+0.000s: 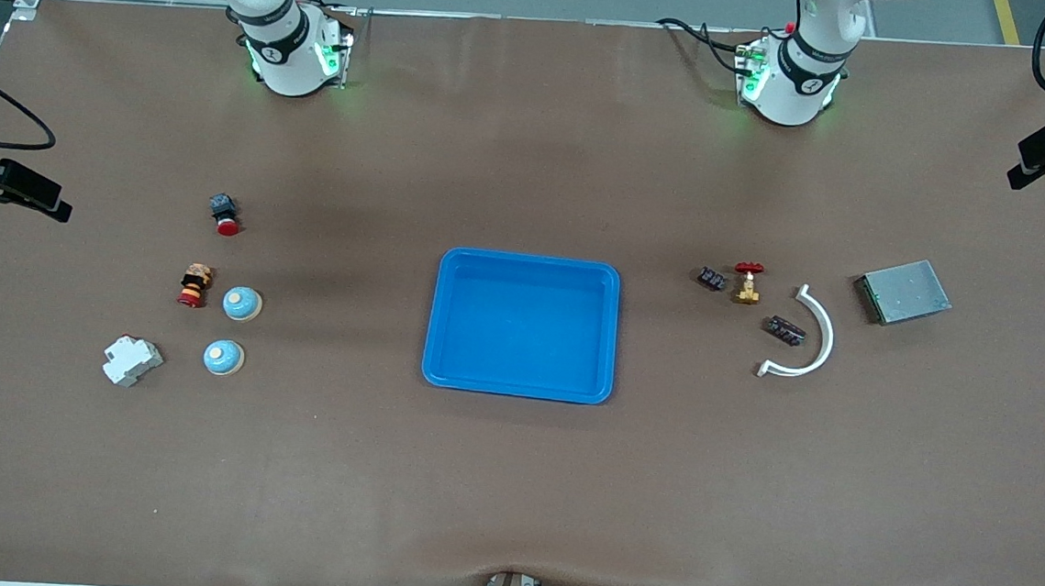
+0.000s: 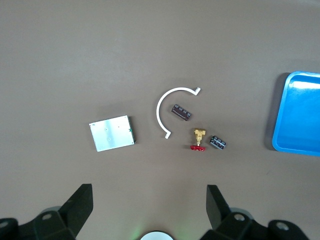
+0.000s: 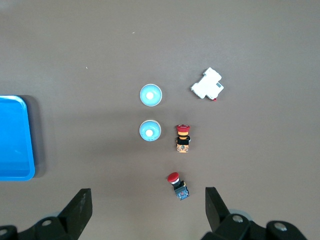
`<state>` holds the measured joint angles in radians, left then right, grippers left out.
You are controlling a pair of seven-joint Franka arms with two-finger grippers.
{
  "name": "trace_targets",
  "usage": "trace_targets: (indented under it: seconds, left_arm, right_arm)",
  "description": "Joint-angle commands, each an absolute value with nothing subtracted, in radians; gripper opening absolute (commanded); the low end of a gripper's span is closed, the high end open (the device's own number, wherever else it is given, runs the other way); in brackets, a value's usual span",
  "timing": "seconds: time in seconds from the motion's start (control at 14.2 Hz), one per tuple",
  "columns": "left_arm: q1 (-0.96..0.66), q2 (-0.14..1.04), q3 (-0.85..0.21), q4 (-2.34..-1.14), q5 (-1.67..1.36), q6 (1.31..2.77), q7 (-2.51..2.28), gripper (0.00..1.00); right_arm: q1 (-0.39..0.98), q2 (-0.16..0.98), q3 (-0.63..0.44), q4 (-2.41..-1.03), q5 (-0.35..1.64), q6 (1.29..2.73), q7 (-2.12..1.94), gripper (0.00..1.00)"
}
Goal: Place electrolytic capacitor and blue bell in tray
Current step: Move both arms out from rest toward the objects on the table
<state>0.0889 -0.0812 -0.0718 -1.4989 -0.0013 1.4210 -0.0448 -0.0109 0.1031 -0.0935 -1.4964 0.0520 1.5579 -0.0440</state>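
The blue tray lies empty at the middle of the table. Two blue bells stand toward the right arm's end, also seen as bells. Two dark electrolytic capacitors lie toward the left arm's end, also seen as capacitors. My left gripper hangs open and empty high over bare table. My right gripper is likewise open and empty, high over the table by a red push button. Both grippers show in the front view.
Beside the capacitors are a brass valve with a red handle, a white curved strip and a grey metal box. Near the bells are a red push button, a second red-and-yellow button and a white breaker.
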Motion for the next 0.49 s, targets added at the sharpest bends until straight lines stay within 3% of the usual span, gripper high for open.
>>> trace_targets:
  seconds: [0.0, 0.42]
  left_arm:
    - [0.089, -0.094, -0.077, -1.497, 0.029, 1.405, -0.038, 1.0]
    - [0.089, -0.086, -0.08, -1.499, 0.045, 1.405, -0.037, 1.0]
  right_arm:
    - [-0.02, 0.071, -0.086, -1.528, 0.055, 1.566, -0.032, 1.0]
    - [-0.02, 0.071, -0.084, -1.54, 0.055, 1.574, -0.034, 1.0]
